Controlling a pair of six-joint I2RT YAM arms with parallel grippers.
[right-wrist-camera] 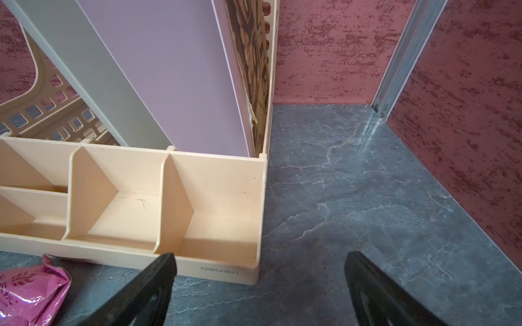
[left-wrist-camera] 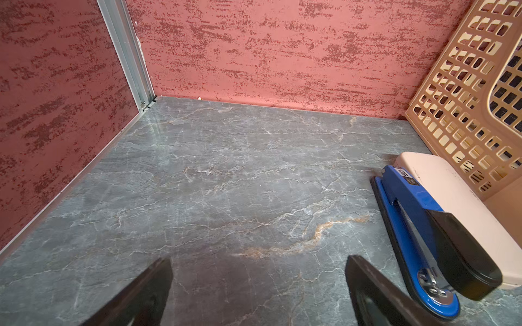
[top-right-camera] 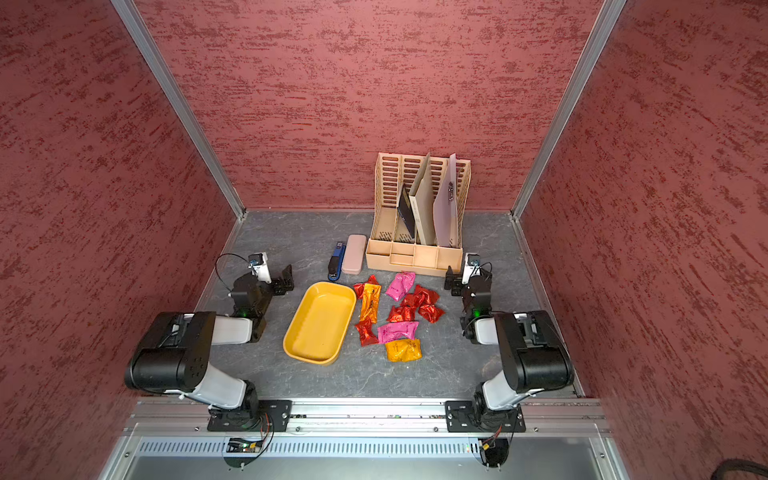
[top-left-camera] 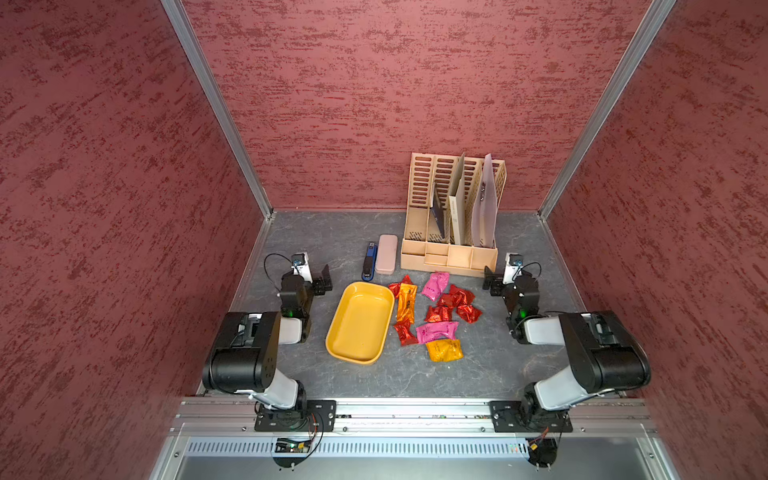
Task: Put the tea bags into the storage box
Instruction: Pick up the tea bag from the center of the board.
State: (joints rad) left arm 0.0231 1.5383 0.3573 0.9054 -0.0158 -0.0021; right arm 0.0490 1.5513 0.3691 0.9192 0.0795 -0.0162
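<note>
The storage box [top-left-camera: 360,322] [top-right-camera: 320,323], a shallow mustard-yellow tray, lies left of centre with nothing in it. Just to its right, the tea bags [top-left-camera: 436,316] [top-right-camera: 399,316] lie scattered on the table: several red ones, two pink and two orange-yellow. One pink tea bag [right-wrist-camera: 31,293] shows at the edge of the right wrist view. My left gripper [top-left-camera: 326,279] [left-wrist-camera: 259,259] rests open on the left, beyond the box's far corner. My right gripper [top-left-camera: 490,280] [right-wrist-camera: 261,254] is open to the right of the bags. Neither holds anything.
A tall tan file organizer [top-left-camera: 453,216] [right-wrist-camera: 220,197] with folders stands at the back, close to my right gripper. A blue stapler [top-left-camera: 369,262] [left-wrist-camera: 423,225] and a pale pink case [top-left-camera: 386,253] [left-wrist-camera: 457,203] lie behind the box. Red walls enclose the grey marbled table [top-left-camera: 415,374].
</note>
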